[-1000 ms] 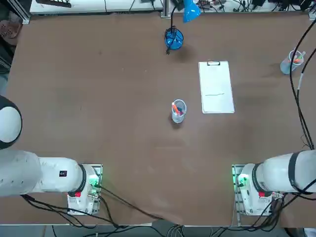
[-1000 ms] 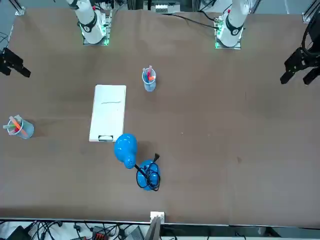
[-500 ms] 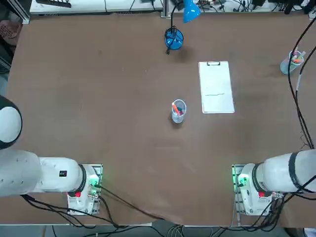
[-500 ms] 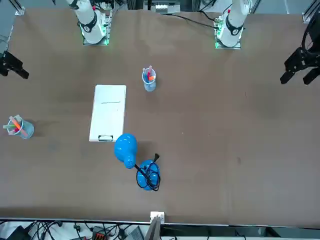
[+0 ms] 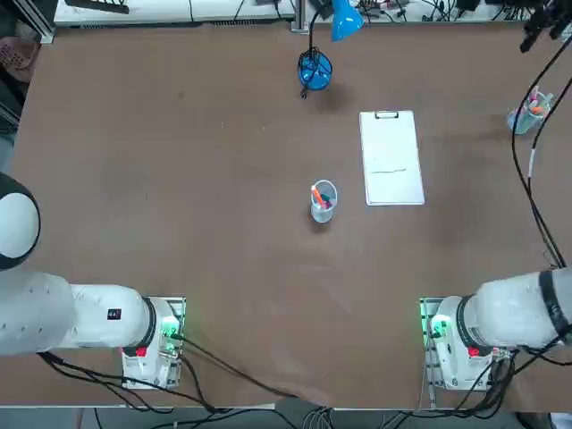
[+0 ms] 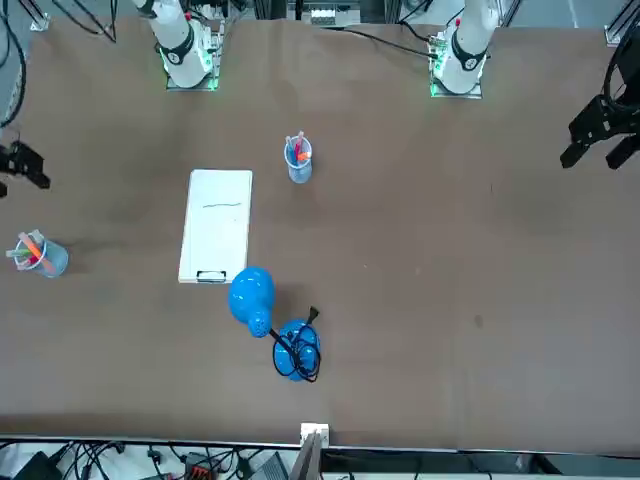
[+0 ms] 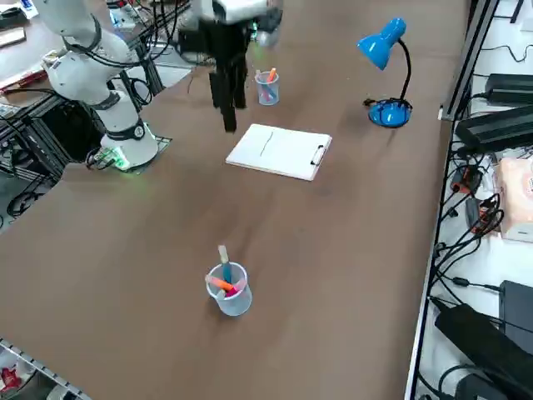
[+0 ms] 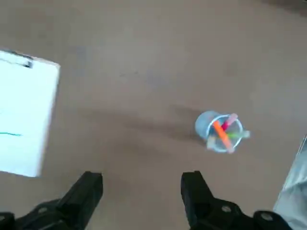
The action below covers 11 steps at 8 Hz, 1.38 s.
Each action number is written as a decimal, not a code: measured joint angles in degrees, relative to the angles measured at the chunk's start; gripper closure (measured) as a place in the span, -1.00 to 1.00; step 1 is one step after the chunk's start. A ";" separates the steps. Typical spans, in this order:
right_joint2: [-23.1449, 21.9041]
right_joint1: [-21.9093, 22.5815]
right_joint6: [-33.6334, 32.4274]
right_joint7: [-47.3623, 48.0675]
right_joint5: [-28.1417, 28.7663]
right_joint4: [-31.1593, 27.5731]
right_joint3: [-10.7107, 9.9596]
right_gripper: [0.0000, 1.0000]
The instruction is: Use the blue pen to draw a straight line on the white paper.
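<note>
Top view: I am hanging my right claw out at the far right corner of the table, beyond the clear cup that stands at that edge. The white paper is lying on its clipboard well apart from me, clip end away from the bases, so the sheet is lying lengthwise to my reach. A second cup of pens is standing just beside it, and a blue desk lamp further back.

Front view: my claw is showing at the edge, near the cup and off the paper. I judge I am lining up over that cup because I need a pen before any drawing.

Right side view: my claw is pointing straight down, high above the table, holding nothing. In the near cup a thin pale-blue stick is rising above the rim; I am taking this for the blue pen, though I cannot be sure. Standing upright, it is offering its top to a pinch from above.

Right wrist view: I am keeping my fingers spread wide and empty, the cup ahead, off to one side of the gap. The paper is already bearing a short faint line.
</note>
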 joint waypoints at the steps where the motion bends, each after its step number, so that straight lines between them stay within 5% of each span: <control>1: 0.69 -2.14 7.39 -5.60 0.00 -4.63 -0.13 -1.00; 3: 2.78 -4.81 17.62 -14.29 -0.06 -10.81 -0.17 -1.00; 6: 7.89 -9.72 26.53 -26.64 -0.09 -11.85 -0.22 -1.00; 11: 17.27 -12.37 39.47 -31.83 -0.09 -11.75 -0.22 -0.86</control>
